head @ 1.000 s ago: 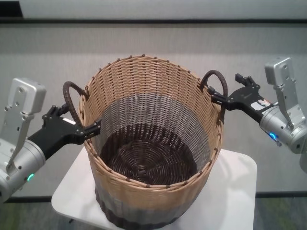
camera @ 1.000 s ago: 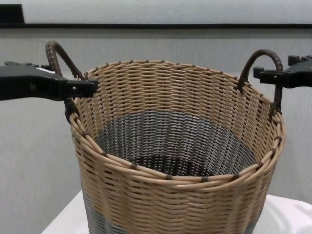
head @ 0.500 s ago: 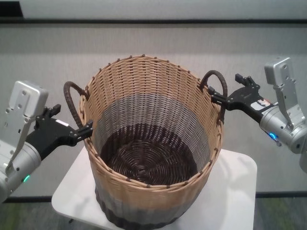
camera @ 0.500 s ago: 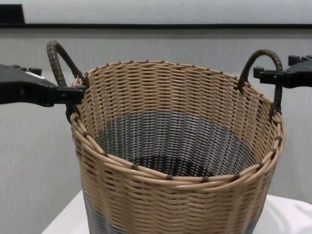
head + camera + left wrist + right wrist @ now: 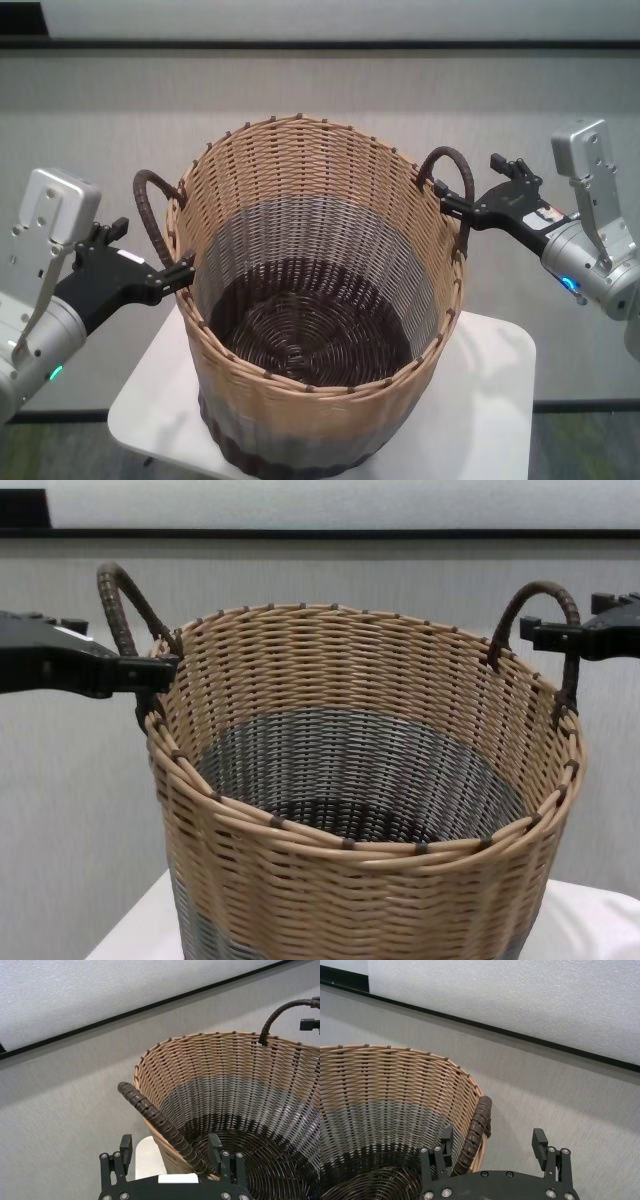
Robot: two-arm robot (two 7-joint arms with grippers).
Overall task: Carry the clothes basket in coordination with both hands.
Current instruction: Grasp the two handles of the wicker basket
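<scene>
Standing on the white bench [image 5: 480, 400], the clothes basket [image 5: 320, 400] is upright, round, woven wicker: tan upper band, grey middle band, dark base. Inside shows only its own dark woven bottom, nothing in it. Two dark brown wrapped loop handles rise from the basket rim: left handle [image 5: 148, 208], right handle [image 5: 452, 170].

Left pincer [image 5: 182, 271] is at the basket's left side, level with the lower part of the left handle, fingers spread wide; in the left wrist view the handle runs between the two fingers without either pressing on it, tips up against the rim. Not gripping.

Right pincer [image 5: 442, 199] is at the basket's right side, level with the right handle, also wide; in the right wrist view the handle sits beside one finger [image 5: 446, 1146], the other finger well clear. No grip there either.
</scene>
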